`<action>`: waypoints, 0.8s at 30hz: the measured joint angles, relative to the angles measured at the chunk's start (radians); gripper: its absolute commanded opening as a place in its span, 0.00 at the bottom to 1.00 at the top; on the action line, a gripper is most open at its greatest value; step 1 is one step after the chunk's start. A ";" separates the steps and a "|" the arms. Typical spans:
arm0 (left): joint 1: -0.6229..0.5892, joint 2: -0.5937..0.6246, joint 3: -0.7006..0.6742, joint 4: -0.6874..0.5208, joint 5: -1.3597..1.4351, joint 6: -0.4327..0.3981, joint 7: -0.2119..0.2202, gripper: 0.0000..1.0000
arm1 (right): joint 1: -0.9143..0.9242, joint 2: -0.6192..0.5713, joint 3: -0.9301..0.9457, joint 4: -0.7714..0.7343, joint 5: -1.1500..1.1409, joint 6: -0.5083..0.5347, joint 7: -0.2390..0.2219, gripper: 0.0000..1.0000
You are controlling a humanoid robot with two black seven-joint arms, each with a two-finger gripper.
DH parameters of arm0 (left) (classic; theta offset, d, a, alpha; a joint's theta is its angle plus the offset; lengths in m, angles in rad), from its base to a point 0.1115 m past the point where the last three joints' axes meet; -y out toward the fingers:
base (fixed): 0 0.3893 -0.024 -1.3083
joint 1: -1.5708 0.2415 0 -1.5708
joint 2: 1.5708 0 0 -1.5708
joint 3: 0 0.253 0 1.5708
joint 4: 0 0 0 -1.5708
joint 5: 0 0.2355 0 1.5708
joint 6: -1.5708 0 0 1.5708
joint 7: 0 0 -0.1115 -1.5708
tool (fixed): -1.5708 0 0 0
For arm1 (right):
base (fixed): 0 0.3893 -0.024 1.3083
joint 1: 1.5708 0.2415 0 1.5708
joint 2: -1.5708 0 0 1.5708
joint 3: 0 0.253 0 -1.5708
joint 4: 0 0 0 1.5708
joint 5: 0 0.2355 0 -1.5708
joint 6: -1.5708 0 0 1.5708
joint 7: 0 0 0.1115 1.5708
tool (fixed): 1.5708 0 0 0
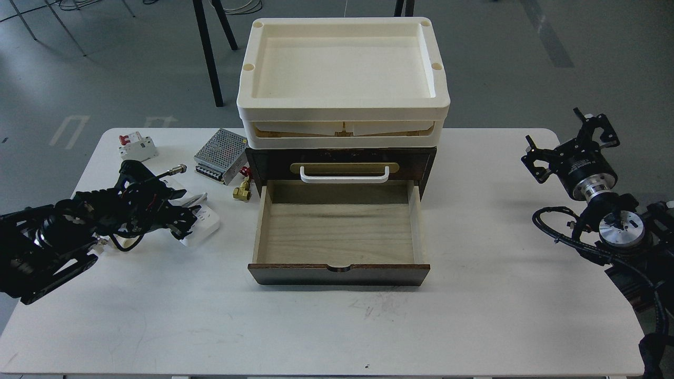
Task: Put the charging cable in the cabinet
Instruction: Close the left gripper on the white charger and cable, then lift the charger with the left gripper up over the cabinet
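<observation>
Head view shows the open drawer (339, 231) of the cabinet (339, 160) nearest. Left gripper (176, 218) covers the charging cable (205, 221) beside it; grip unclear. Right gripper (566, 142) hangs spread open, holding nothing.

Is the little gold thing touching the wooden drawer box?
Apart. The head view shows white table between the brass fitting and the cabinet.

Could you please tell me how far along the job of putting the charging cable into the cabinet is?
Done: the cabinet drawer is open and empty. In hand: the left gripper is on the charging cable, which lies on the table. Left: lifting it into the drawer.
</observation>
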 measured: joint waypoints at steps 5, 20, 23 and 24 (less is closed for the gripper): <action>0.004 0.001 0.000 0.000 -0.001 -0.009 0.001 0.09 | 0.000 0.000 0.000 -0.001 0.000 0.000 0.000 1.00; -0.052 0.115 -0.017 -0.070 -0.107 -0.048 -0.029 0.05 | 0.000 0.000 -0.001 0.003 0.000 0.000 0.001 1.00; -0.093 0.180 -0.017 -0.106 -0.110 -0.071 -0.070 0.05 | 0.000 0.000 -0.001 0.004 0.000 0.000 0.001 1.00; -0.108 0.207 -0.017 -0.123 -0.110 -0.078 -0.079 0.05 | -0.001 0.000 -0.001 0.004 0.000 0.000 0.001 1.00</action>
